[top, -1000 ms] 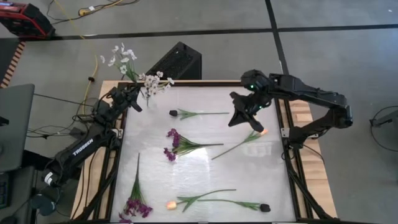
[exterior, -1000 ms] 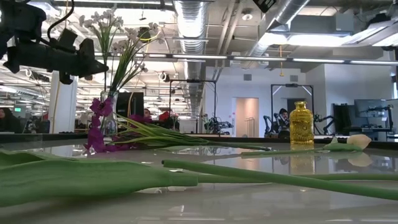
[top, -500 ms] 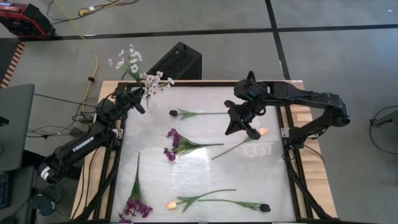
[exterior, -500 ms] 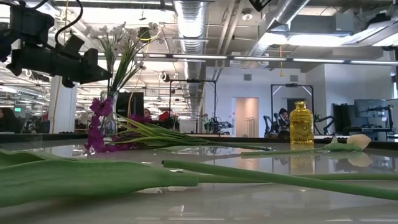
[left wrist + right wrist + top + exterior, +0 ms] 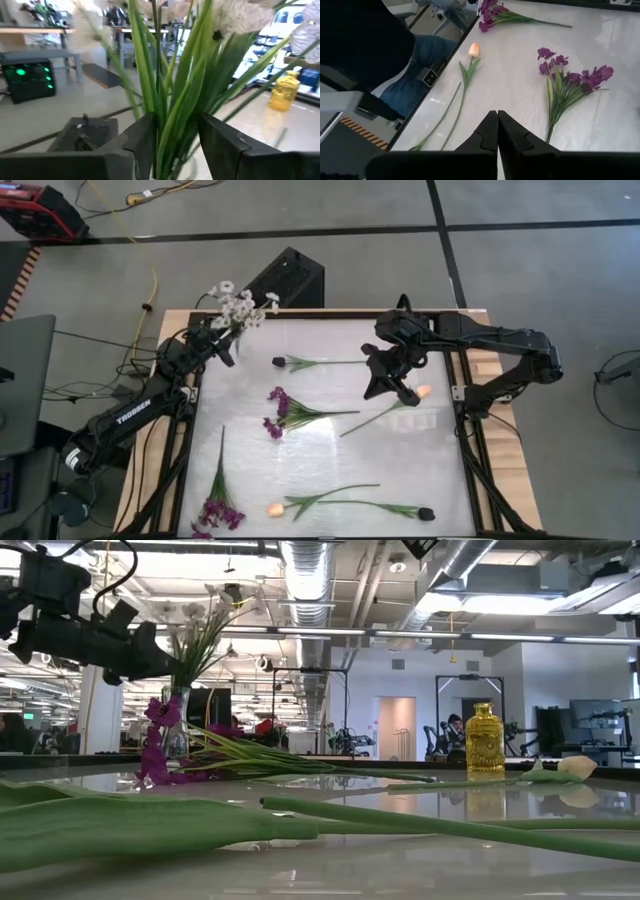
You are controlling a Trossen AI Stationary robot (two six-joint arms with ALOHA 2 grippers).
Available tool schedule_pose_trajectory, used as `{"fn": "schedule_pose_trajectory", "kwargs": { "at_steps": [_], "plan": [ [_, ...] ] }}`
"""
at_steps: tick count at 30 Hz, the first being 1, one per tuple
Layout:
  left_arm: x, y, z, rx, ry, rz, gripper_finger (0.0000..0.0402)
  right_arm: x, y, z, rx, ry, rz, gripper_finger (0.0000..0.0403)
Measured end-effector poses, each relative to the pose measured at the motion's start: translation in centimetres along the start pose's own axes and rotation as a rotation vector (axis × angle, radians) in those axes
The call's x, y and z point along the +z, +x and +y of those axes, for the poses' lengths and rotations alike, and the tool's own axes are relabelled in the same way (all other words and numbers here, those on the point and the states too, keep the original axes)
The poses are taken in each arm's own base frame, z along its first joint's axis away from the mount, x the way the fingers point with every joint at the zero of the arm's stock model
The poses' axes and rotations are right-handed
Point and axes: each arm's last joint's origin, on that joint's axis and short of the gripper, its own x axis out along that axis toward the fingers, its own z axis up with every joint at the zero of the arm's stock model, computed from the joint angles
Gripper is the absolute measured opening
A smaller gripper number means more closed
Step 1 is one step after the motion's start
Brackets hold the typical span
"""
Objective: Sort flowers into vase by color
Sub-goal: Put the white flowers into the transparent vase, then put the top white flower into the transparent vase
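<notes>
My left gripper (image 5: 222, 345) is at the table's far left corner, opening around a white-blossomed sprig (image 5: 240, 305) that stands among other white flowers there. In the low view the stems go down into a clear vase (image 5: 172, 715). My right gripper (image 5: 385, 385) is shut and empty, above the table beside a peach tulip (image 5: 395, 408). Lying flat on the table are a dark-budded sprig (image 5: 310, 362), a purple bunch (image 5: 290, 412), another purple bunch (image 5: 218, 505), a second peach tulip (image 5: 300, 502) and a second dark-budded sprig (image 5: 400, 510). My left gripper (image 5: 172, 145) is letting go of the green stems (image 5: 165, 125) of the white sprig between its two fingers, below the blossoms. The fingers lie across the stems, coming from the table's left side. The sprig stands nearly upright, blossoms above the fingers. Its lower end is hidden.
A yellow bottle (image 5: 485, 740) stands at the table's far side. A black box (image 5: 285, 280) sits on the floor behind the far edge. A seated person's leg (image 5: 410, 75) shows beyond the table's near edge. The table's middle right has bare room.
My left gripper has carried the white sprig toward the table's right, and the sprig has tipped from leaning outward to standing in with the other white flowers. My right gripper has shifted a little toward the table's left and near edge, staying shut.
</notes>
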Motion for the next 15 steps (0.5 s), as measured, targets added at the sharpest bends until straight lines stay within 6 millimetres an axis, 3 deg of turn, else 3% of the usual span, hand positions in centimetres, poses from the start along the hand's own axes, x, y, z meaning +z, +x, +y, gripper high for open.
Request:
{"fn": "schedule_pose_trajectory", "kwargs": {
  "at_steps": [7, 15],
  "plan": [
    [0.4, 0.2, -0.2, -0.05, -0.054, 0.164, 0.015, 0.0, 0.0, 0.1, 0.003, 0.058, 0.004, 0.0035],
    [4.4, -0.2, -0.6, -0.001, -0.047, 0.362, 0.0151, -0.1, 0.1, 0.2, 0.007, 0.061, 0.012, 0.0035]
  ]
}}
